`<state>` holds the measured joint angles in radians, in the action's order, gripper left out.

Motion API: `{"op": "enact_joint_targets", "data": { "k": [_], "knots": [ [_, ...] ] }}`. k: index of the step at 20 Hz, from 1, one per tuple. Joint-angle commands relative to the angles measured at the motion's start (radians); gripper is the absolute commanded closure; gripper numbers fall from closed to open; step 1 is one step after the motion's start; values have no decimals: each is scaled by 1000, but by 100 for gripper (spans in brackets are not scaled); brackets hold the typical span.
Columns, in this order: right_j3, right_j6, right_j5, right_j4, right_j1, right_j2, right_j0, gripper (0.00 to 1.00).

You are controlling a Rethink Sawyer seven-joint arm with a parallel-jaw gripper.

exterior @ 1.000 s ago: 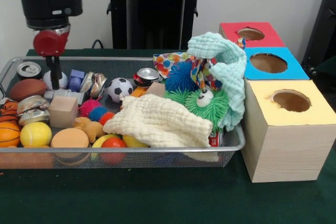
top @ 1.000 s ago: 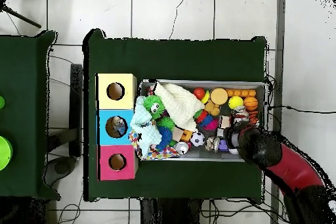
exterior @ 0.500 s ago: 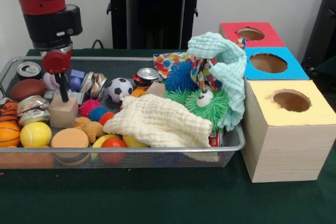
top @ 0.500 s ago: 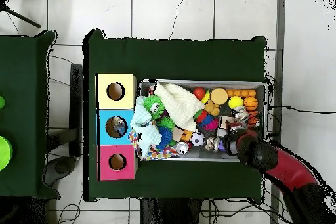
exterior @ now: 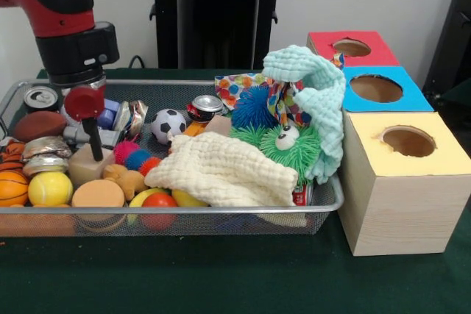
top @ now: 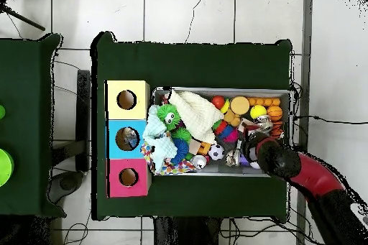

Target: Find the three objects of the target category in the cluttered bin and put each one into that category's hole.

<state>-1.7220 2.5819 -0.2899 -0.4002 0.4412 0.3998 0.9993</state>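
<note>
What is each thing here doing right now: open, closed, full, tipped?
Hand: lowered onto the wooden block, grip unclear.
Wooden block: tilted.
Wire bin: crammed full.
Cream cloth: crumpled over toys.
Yellow box: hole uncovered.
Soda can: upright.

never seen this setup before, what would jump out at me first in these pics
Probably the red and black robot arm reaching down into the left end of the wire mesh bin, over a heap of balls, cans and a tan wooden block. Next, the three wooden boxes with round holes at the right: yellow-topped, blue-topped, red-topped.
</note>
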Motion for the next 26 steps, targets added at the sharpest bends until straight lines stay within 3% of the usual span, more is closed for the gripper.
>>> {"op": "enact_joint_targets", "data": {
  "k": [1, 9, 17, 19, 23, 26],
  "knots": [
    [173, -353, -117, -128, -143, 146, 35, 0],
    [249, -458, -280, -153, -111, 198, 42, 0],
    [255, -473, -312, -172, -112, 223, 60, 0],
    [220, -443, -295, -170, -122, 219, 76, 0],
    [115, -356, -244, -176, -71, 192, 88, 0],
    [68, -351, -249, -172, -43, 193, 111, 0]
  ]
}}
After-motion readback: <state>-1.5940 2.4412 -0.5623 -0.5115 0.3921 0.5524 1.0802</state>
